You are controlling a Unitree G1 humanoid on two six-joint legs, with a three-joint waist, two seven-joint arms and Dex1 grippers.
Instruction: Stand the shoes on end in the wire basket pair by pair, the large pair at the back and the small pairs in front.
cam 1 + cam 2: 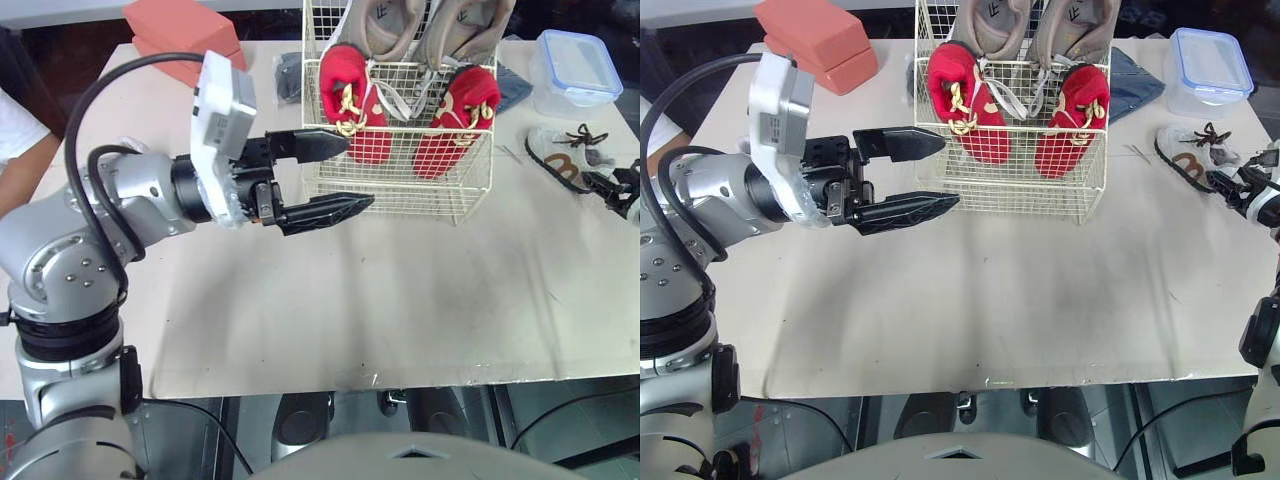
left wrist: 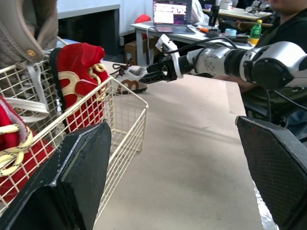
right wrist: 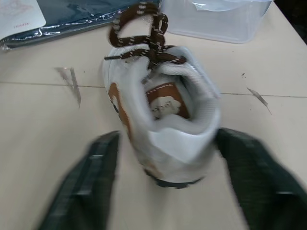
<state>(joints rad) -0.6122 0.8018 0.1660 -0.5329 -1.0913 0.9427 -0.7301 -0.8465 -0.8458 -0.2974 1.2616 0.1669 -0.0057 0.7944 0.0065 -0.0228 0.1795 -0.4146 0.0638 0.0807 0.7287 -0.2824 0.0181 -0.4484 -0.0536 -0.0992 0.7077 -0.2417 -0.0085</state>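
Right gripper [image 3: 168, 141], half open and empty, straddles the heel of the white shoe [image 3: 163, 115]; it should close squarely before lifting; left gripper [image 1: 357, 172] hangs open, empty, beside the wire basket [image 1: 400, 197].

An office-like lab: a desk [image 2: 142, 28] bearing a laptop [image 2: 169, 11], a bottle [image 2: 256, 30] nearby.

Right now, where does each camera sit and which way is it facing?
Head pair: on the head, facing forward-down over the table; left arm, left gripper beside wire basket; right gripper far right.
Left wrist: along its own open fingers, across the table toward the right arm.
Right wrist: down at white shoe between its own fingers.
Shared: all show that shoe; head and left wrist share the basket.
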